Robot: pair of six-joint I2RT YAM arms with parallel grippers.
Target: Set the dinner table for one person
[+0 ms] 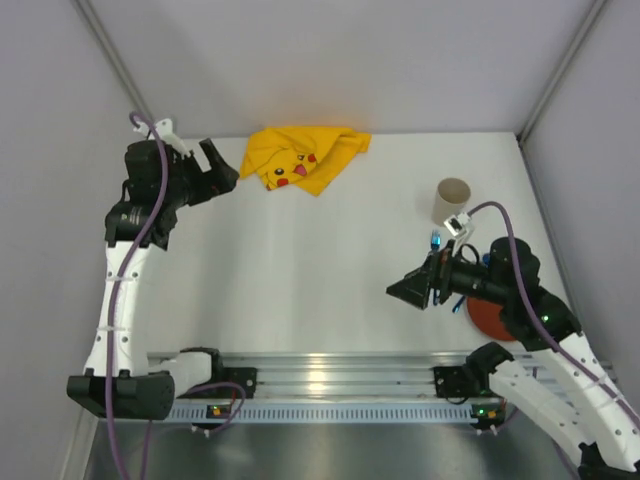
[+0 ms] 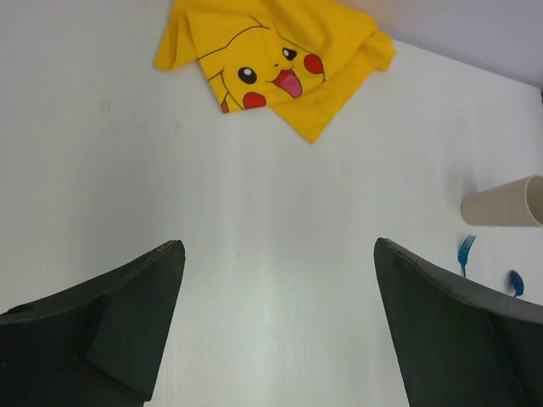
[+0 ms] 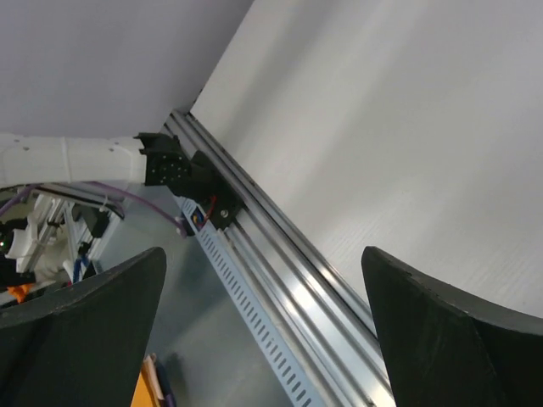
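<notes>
Wide-spread black fingers fill both wrist views, nothing held: left gripper (image 2: 278, 246), right gripper (image 3: 263, 253). Large matte white rectangular tabletop (image 1: 300, 270) lies under both arms. Risk: right arm is folded over the orange-red round dish (image 1: 488, 318), near the beige cup (image 1: 452, 200); a swing could topple the cup. Left arm reaches far-left, gripper aimed at the crumpled yellow Pikachu-print cloth (image 1: 300, 160); a pinch may bunch it.
</notes>
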